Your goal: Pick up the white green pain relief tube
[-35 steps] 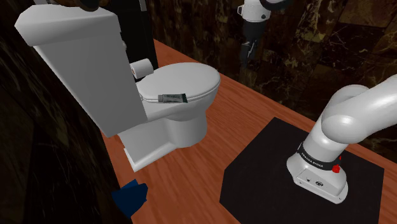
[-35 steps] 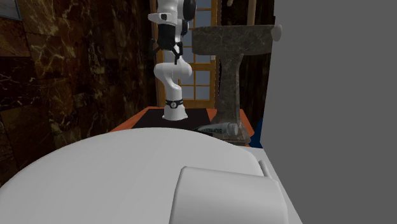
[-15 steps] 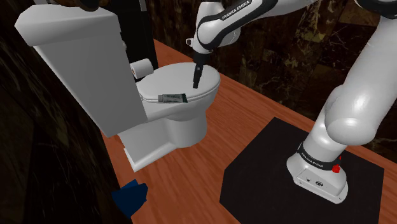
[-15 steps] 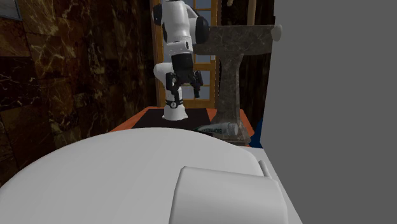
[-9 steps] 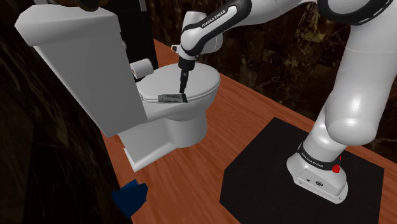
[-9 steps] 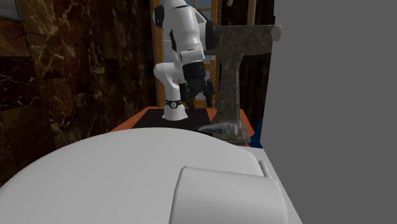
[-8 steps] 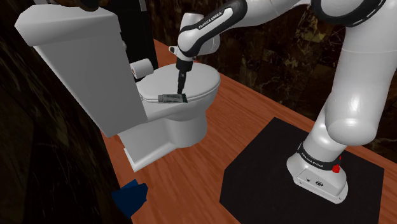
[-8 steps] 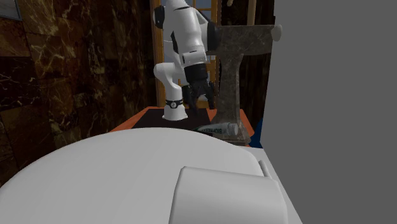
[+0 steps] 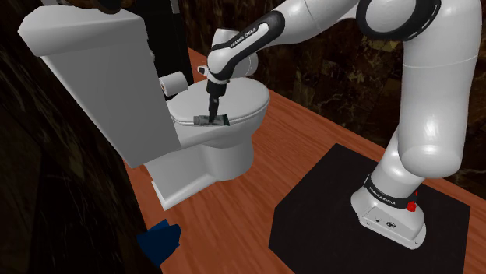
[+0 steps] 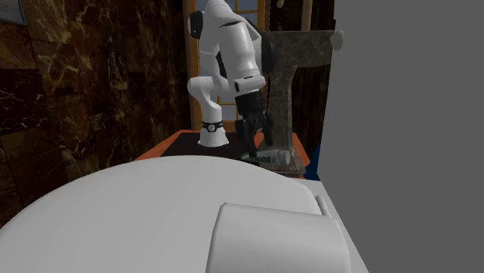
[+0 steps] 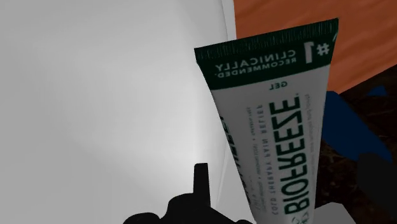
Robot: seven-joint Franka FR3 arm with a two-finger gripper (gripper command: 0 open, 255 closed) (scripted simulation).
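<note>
One white-and-green Biofreeze gel tube [image 11: 273, 108] lies flat on the closed toilet lid [image 9: 241, 97], crimped end past its edge. We judge this the final approach. The gripper [image 9: 211, 111] hangs just above, fingers spread astride it. Next: lower slightly, then close. One toilet-paper roll [image 9: 176, 81].

Here's the white Franka arm with dark joints [image 9: 436, 117], arching high off its base and stretched far toward the shoulder view's left, wrist bent over. Its all-black two-finger gripper [image 9: 209, 117] points straight down, fingers [image 11: 201, 184] standing apart.
</note>
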